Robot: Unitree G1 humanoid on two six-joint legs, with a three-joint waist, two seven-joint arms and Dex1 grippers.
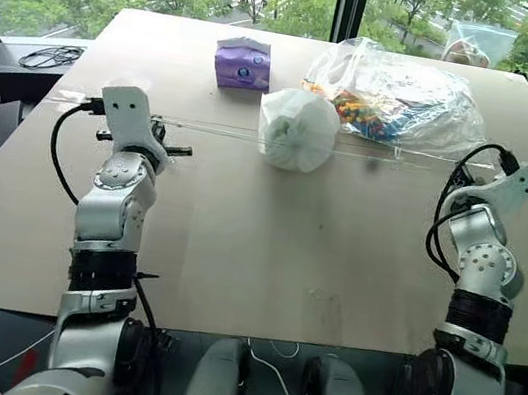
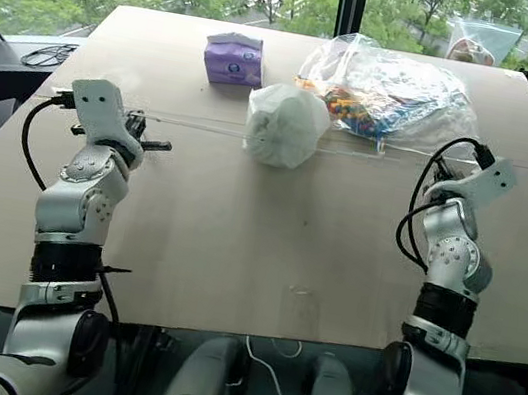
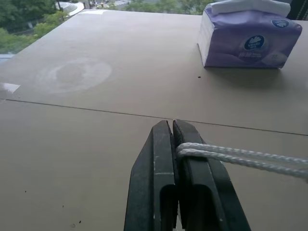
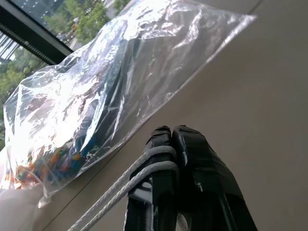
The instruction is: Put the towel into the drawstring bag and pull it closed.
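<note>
Left gripper (image 3: 174,139): fingers clenched on the white cord (image 3: 240,156), out near the desk's (image 1: 234,253) left edge. Drawstring bag (image 1: 297,128) sits mid-desk toward the far edge, bulging and cinched; towel presumably inside, can't see it. Clear plastic bag (image 1: 402,99) just beside it. Right gripper (image 4: 172,144): fingers clamped on its cord near the right edge. Cords taut, so closing looks nearly done.
</note>
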